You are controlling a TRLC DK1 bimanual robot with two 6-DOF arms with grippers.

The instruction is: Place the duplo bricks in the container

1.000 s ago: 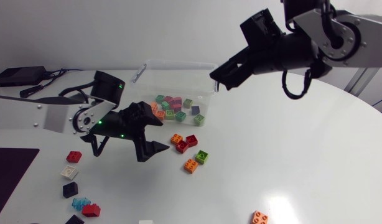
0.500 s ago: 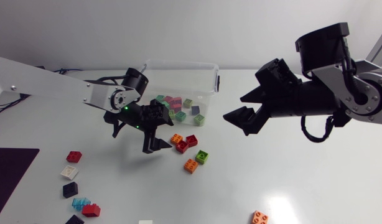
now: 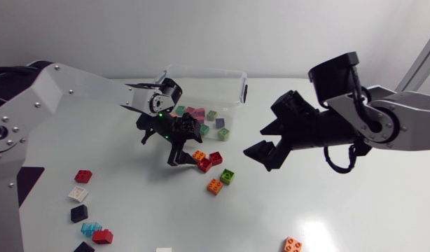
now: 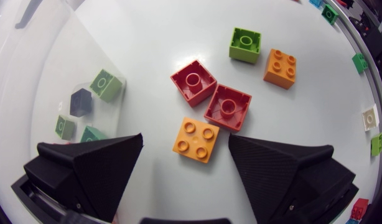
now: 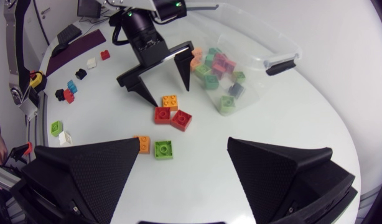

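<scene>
Our left arm (image 3: pixel 96 94) moved right, over the orange brick (image 4: pixel 195 140); left jaws wide, brick between them | right jaws wide, empty | far container (image 3: pixel 237 89) holds several bricks, many left loose on worktop (image 3: pixel 341 210)

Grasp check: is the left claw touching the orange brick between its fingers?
Apart. Left wrist view shows table between the orange brick and each left claw finger.

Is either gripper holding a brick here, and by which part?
Nothing is held. The left gripper is open, with its fingers either side of an orange brick but not touching it. The right gripper is open and empty.
</scene>
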